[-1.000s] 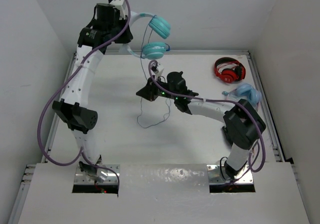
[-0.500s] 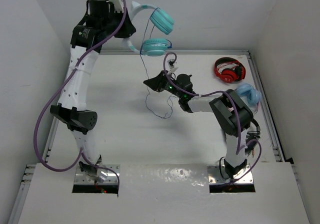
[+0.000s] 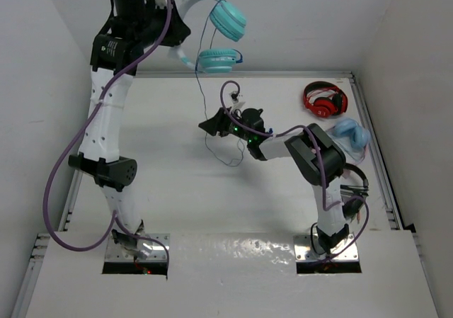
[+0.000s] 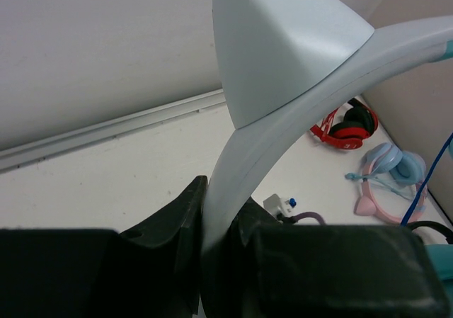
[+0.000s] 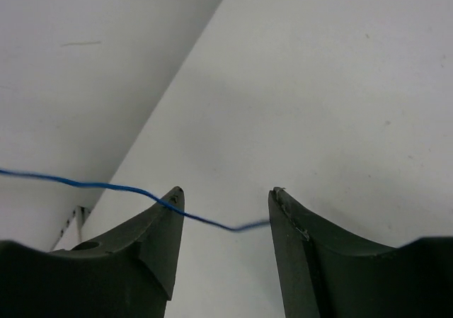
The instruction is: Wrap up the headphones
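Observation:
My left gripper (image 3: 175, 32) is raised high at the back left and is shut on the pale headband (image 4: 283, 112) of the teal headphones (image 3: 218, 60). Both turquoise ear cups hang in the air to its right. In the left wrist view the band is pinched between the jaws of that gripper (image 4: 221, 222). The thin blue cable (image 3: 203, 105) drops from the cups to a loose loop on the table. My right gripper (image 3: 207, 126) is open beside the hanging cable. In the right wrist view the cable (image 5: 205, 221) runs across the gap of the open gripper (image 5: 225, 199), resting on the left fingertip.
Red headphones (image 3: 324, 98) lie at the back right of the table. Paler blue headphones with pink trim (image 3: 350, 134) lie just in front of them; both also show in the left wrist view (image 4: 347, 125). White walls enclose the back and sides.
My left arm has lifted the headphones higher and a little back. My right gripper has moved lower and a little back, and the cable loop on the table has shifted with it.

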Controlling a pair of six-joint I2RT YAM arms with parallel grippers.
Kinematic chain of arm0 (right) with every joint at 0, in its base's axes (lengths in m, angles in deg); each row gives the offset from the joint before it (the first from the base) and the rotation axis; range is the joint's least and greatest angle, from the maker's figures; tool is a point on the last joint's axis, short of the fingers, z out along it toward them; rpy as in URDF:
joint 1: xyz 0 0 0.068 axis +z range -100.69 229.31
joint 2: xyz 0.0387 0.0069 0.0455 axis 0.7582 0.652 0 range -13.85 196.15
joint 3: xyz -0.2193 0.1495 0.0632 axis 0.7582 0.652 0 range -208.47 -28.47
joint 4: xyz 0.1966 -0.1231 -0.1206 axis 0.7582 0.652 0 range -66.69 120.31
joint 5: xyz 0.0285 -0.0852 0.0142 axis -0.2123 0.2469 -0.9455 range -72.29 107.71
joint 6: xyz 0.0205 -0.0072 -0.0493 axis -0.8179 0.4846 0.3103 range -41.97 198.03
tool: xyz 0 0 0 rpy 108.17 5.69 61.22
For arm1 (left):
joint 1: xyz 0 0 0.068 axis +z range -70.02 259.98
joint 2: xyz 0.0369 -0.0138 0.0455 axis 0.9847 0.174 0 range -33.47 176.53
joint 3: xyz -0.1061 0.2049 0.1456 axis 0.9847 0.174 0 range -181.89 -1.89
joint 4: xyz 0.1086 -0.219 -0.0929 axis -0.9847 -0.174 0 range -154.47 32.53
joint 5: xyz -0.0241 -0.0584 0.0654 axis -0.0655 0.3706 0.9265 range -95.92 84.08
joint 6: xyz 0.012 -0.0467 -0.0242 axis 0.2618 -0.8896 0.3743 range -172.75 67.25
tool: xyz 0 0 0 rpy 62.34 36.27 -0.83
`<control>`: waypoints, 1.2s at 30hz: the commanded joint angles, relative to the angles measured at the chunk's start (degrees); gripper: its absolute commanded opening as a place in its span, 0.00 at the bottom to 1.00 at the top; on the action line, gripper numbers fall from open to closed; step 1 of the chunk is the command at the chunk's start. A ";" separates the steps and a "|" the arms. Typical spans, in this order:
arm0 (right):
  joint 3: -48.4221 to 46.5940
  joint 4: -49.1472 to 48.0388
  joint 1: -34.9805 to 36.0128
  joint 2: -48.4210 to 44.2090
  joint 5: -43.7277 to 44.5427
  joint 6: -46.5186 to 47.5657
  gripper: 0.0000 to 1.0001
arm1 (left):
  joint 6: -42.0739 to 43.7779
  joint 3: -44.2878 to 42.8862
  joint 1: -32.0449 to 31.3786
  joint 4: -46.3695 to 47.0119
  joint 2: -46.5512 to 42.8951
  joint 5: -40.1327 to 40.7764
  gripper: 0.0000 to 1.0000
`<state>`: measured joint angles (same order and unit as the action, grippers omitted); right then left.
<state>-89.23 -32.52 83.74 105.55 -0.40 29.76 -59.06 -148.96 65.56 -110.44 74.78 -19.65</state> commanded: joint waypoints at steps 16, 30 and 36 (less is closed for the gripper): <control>-1.57 -3.67 0.28 2.86 3.08 8.28 0.00 | 0.15 -2.09 0.26 4.01 -4.71 -3.40 0.00; -2.70 1.51 1.86 3.83 1.67 8.29 0.37 | -0.11 -2.52 0.26 4.37 -4.54 -3.49 0.00; -5.16 -3.04 2.65 7.43 -0.07 4.77 0.42 | -1.08 -2.00 0.26 4.54 -4.71 -5.24 0.00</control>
<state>-90.91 -30.75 85.89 111.23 0.98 36.44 -57.77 -149.96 65.56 -110.48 73.99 -22.38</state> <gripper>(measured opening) 0.407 0.137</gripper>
